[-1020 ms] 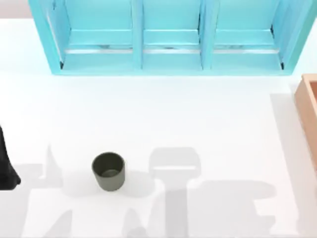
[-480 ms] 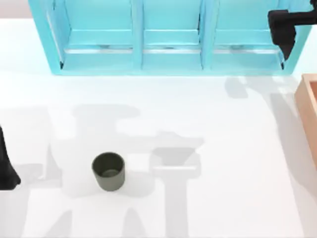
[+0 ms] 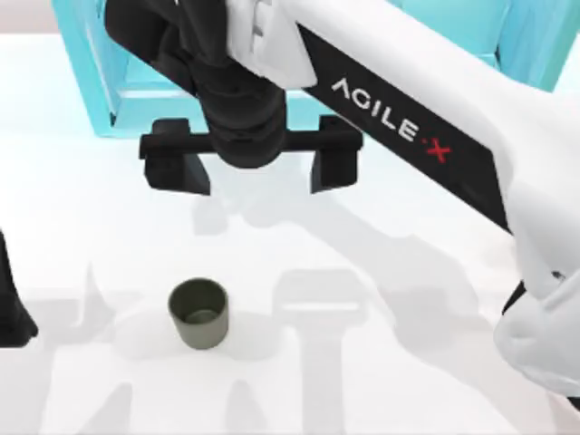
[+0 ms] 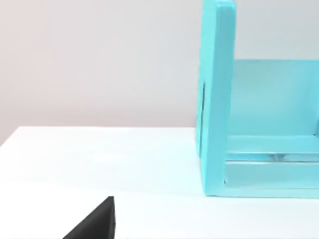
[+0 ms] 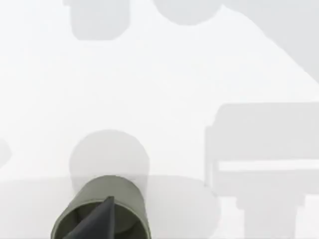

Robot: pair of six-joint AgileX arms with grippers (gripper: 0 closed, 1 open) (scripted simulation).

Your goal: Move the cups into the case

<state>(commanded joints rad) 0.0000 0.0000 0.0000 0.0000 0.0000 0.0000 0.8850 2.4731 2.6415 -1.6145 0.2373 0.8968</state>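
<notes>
Left tool (image 3: 11, 313) sits parked at the bench's (image 3: 408, 381) left edge, can't tell its opening. Olive cup (image 3: 198, 313) upright, front-left, untouched. Right tool (image 3: 251, 161) has just swung in from the right, fingers spread wide, empty, hovering beyond the cup; a grasp looks next.

The right arm (image 3: 435, 118) is a glossy white shell with rounded links, lettered "AGILE·X" in white on a black strip, the X red. Its wrist is a black, ribbed cylinder. The right gripper (image 3: 251, 168) is a black crossbar with two blocky black fingers (image 3: 172, 168).
</notes>
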